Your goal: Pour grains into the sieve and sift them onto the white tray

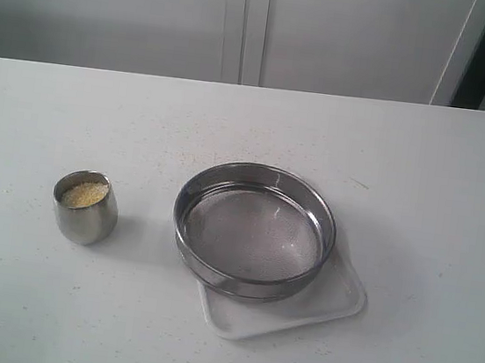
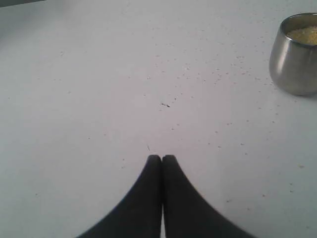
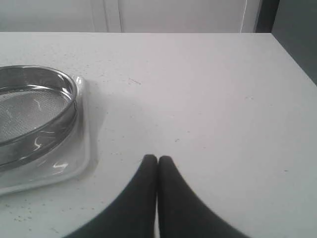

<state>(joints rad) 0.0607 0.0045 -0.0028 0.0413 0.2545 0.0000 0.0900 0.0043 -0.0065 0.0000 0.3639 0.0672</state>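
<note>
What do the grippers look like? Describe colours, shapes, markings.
The left gripper and the right gripper look alike: two smooth black fingers, broad at the base, curving in to narrow rounded tips. No cables or markings show. The arms are out of view.

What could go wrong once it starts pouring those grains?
The sieve sits off-centre, overhanging the white tray, so sifted grains may land on the table. The steel cup is rounded, smooth and nearly full; it could slip or spill when lifted.
</note>
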